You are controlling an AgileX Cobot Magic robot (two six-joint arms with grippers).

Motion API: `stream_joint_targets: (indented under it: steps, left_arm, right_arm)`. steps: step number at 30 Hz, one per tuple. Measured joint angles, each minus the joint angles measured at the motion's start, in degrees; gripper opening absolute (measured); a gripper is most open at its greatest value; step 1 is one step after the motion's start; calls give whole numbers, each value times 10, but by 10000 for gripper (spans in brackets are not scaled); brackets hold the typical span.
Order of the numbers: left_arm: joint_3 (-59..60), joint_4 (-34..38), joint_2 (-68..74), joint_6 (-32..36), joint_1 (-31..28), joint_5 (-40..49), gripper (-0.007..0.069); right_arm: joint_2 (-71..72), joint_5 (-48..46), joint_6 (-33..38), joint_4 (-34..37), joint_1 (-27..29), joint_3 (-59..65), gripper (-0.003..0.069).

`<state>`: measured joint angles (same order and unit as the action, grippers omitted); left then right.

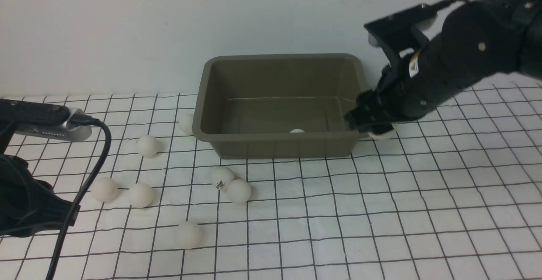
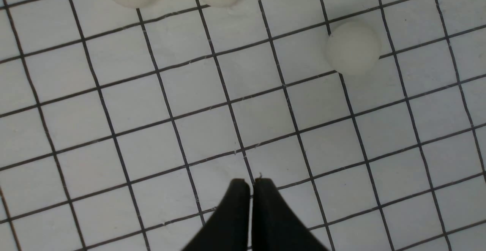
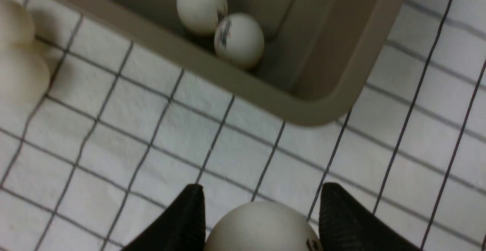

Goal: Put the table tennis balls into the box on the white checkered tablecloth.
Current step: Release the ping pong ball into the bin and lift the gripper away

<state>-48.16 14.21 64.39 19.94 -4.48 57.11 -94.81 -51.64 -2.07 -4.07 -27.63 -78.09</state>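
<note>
A plain, matte, off-white painted wall (image 1: 127,30) with a faint bluish cast fills the upper part of the front view, unmarked except for a few tiny dark specks. At the left edge, a glossy black cable (image 1: 78,201) leaves a small silver-grey metal housing (image 1: 63,132), arches over and runs down to the bottom of the picture.

Dark logos on ball (image 3: 239,40), others: illegible.

Even, soft light; faint shadows beside table tennis balls (image 1: 147,145); right wrist view blurred.
</note>
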Motion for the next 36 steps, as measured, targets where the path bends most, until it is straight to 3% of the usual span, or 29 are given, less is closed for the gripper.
stream_joint_targets:
  steps: [4,11,16,22,30,34,36]
  left_arm:
    - [0,1,0,0,0,-1,-4]
    - [0,1,0,0,0,-1,-4]
    - [0,1,0,0,0,-1,-4]
    - [0,1,0,0,0,-1,-4]
    - [0,28,0,12,0,-1,-3]
    - [0,94,0,75,0,-1,16]
    - [0,144,1,125,0,-3,41]
  right_arm:
    - [-37,6,11,0,0,-75,353]
    - [-245,-1,16,-22,0,-307,353]
    - [-333,-30,21,-31,0,-402,353]
    - [-387,-31,47,-34,0,-440,357]
    - [-397,-43,38,-37,0,-460,463]
    - [-371,-84,37,-40,0,-489,459]
    - [-332,-105,43,-50,0,-494,412]
